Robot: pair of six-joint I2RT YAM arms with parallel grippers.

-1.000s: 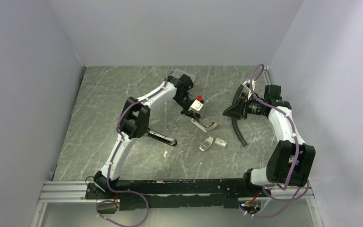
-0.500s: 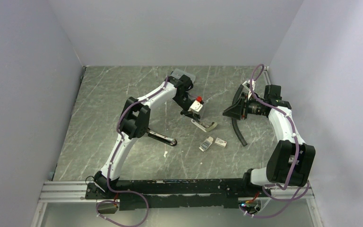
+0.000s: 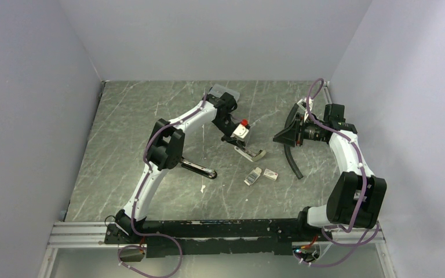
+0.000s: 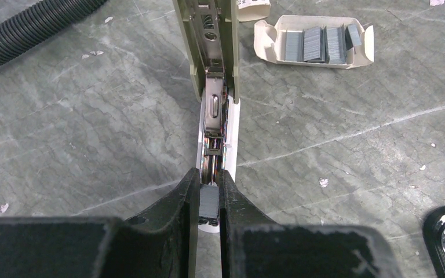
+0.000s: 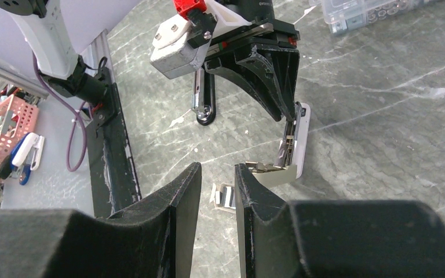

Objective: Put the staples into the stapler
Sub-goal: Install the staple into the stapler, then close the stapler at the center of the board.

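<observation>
Left pincer (image 4: 207, 180) was clamped on a short staple strip (image 4: 208, 204), nose down at the near end of the stapler (image 4: 213, 52). The stapler lay on the table (image 4: 353, 174), hinged open with its lid swung away from the pincer. Its staple channel (image 4: 213, 124) was exposed and in line with the strip. The strip sat over the channel's end; couldn't tell whether it was seated in the rails.

Spare staples (image 4: 316, 43) sat in the cardboard tray (image 4: 265, 39) beyond the stapler, off to one side. Right pincer (image 5: 217, 174) hung apart from the stapler, jaws parted with nothing between them.

My read: insertion step, not done. The next move called for lowering the strip square into the rails, letting go, then backing off. After that the lid needed folding shut. A tilted strip would likely jam.
</observation>
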